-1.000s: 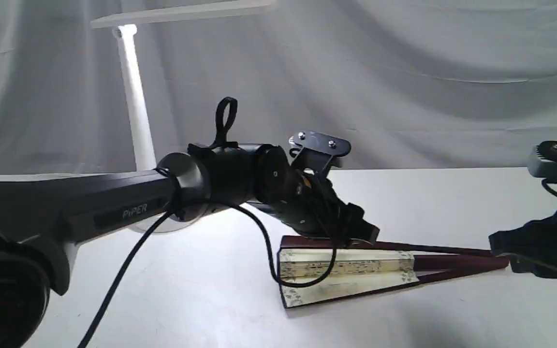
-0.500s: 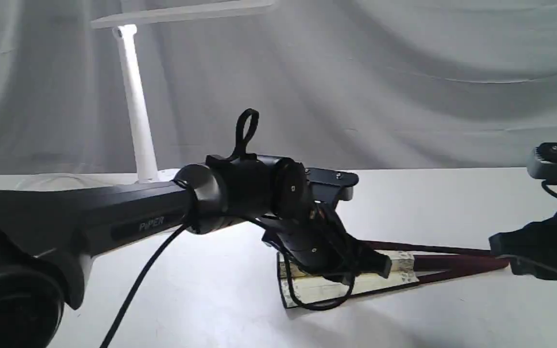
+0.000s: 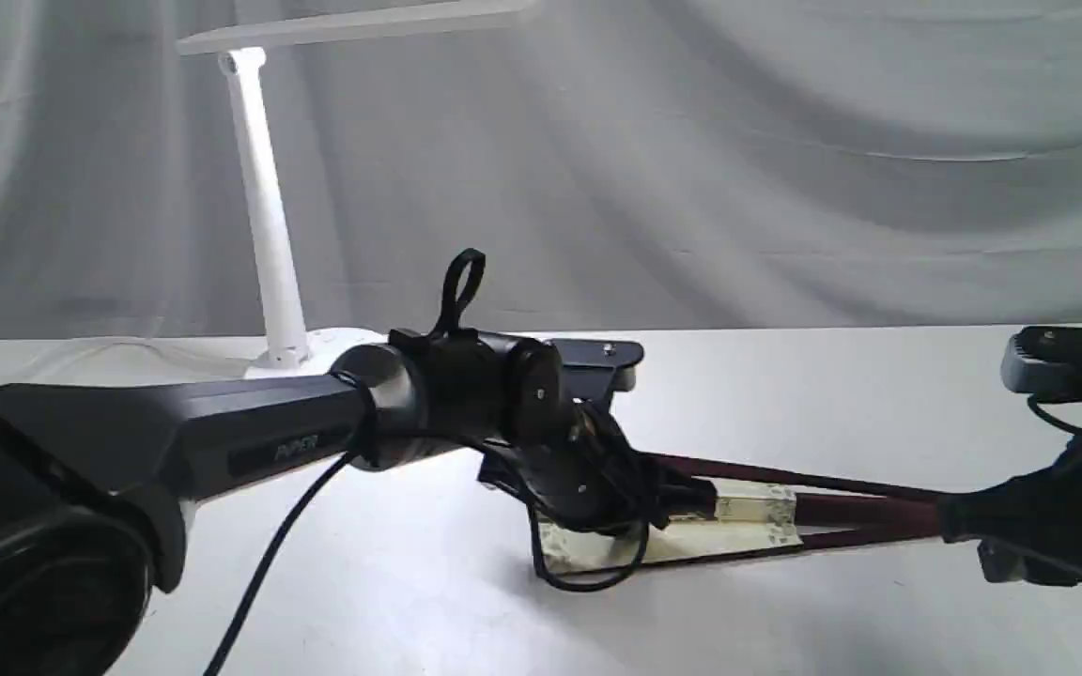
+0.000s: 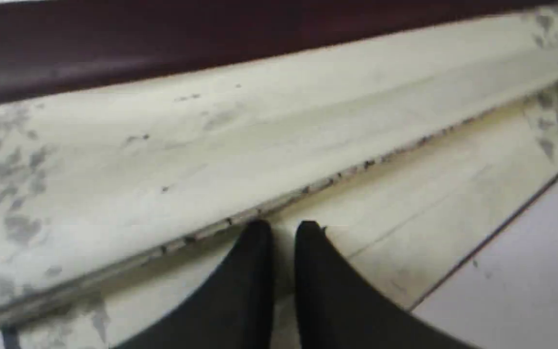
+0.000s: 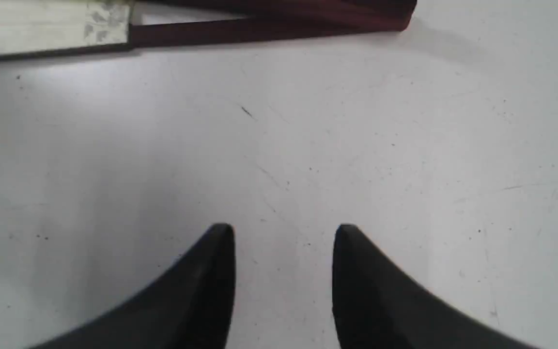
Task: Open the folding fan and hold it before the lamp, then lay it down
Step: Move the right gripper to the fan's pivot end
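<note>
The folding fan (image 3: pixel 757 512) lies on the white table, partly spread, its cream leaf to the left and its maroon ribs running right. My left gripper (image 3: pixel 691 498) presses down on the leaf. In the left wrist view its fingers (image 4: pixel 284 230) stand almost together, pinching a thin strip of the fan's cream pleats (image 4: pixel 211 145). My right gripper (image 3: pixel 959 530) hovers low at the ribs' right end. Its fingers (image 5: pixel 284 232) are open over bare table, with the fan's maroon end (image 5: pixel 269 22) just beyond them. The lamp (image 3: pixel 264 216) stands at the back left, lit.
A grey draped cloth forms the backdrop. The left arm's long black link and its dangling cable (image 3: pixel 269 563) cross the left foreground. The white table (image 3: pixel 832 385) stretches behind and in front of the fan.
My left gripper has come down onto the fan and closed from wide open. The raised leaf is pressed flatter. My right gripper has dropped slightly and shifted left.
</note>
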`<state>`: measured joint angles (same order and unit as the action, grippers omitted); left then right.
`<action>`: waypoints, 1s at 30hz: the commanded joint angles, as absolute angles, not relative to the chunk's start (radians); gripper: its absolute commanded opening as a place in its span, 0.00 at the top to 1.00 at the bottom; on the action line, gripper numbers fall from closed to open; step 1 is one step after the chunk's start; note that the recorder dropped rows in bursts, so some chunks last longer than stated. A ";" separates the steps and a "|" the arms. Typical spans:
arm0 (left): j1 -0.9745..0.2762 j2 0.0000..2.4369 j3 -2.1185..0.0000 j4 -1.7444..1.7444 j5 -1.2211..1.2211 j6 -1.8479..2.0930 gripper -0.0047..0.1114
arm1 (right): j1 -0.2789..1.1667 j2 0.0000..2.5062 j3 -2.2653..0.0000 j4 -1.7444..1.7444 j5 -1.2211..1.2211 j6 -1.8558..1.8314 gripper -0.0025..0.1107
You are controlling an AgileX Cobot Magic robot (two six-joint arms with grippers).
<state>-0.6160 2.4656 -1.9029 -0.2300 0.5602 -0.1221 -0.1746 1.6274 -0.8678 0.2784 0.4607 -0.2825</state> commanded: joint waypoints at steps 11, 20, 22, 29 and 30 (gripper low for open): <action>-0.587 2.464 -1.932 -0.237 0.516 -0.177 0.86 | -0.172 1.721 -1.107 0.327 0.675 -0.315 0.67; -0.586 2.464 -2.045 -0.229 0.808 -0.096 0.86 | -0.180 1.967 -1.398 0.366 0.823 -0.386 0.67; -0.588 2.462 -2.059 -0.229 0.840 -0.093 0.86 | -0.189 2.026 -1.473 0.398 0.890 -0.408 0.67; -0.588 2.438 -2.062 -0.229 0.932 -0.044 0.86 | -0.251 2.167 -1.654 0.581 0.976 -0.533 0.67; -0.588 2.437 -2.062 -0.229 0.945 -0.040 0.86 | -0.260 2.181 -1.668 0.618 0.976 -0.569 0.67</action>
<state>-0.5813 2.4546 -2.0526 -0.2303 0.9192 -0.0532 -0.2448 2.1693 -1.6397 0.5632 0.9661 -0.5176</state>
